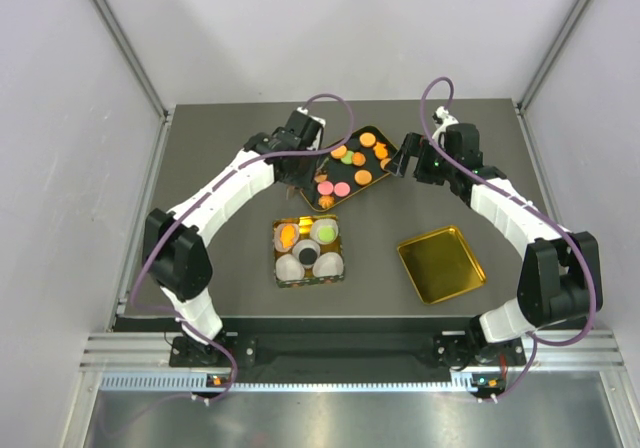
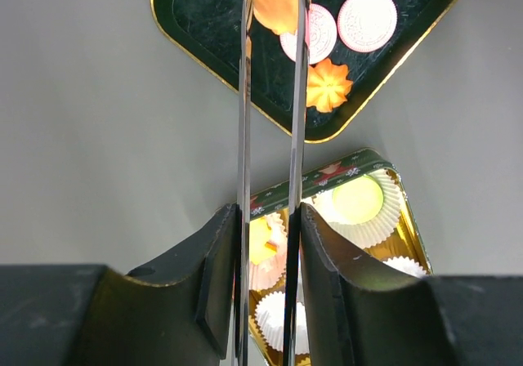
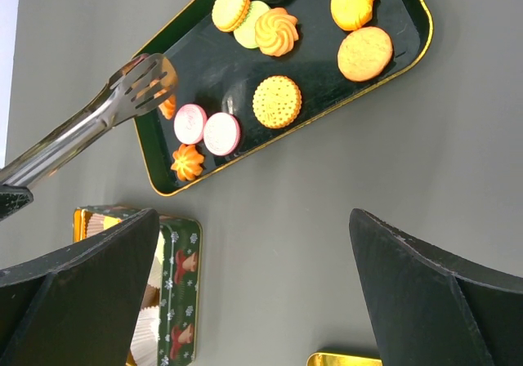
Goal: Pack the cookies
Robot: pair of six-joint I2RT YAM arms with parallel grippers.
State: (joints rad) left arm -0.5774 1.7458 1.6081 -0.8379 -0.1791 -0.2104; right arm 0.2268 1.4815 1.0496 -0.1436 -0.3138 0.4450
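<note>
The cookies lie on a black gold-rimmed tray: orange, pink, green and one dark. My left gripper is shut on metal tongs. The tong tips stand either side of an orange cookie at the tray's corner. Two pink cookies and an orange flower cookie lie beside them. The tongs also show in the right wrist view. My right gripper is open and empty beside the tray's right edge, over bare table.
A green Christmas tin with white paper cups sits in front of the tray. Its cups hold an orange cookie, a green one and a dark one. A gold lid lies front right.
</note>
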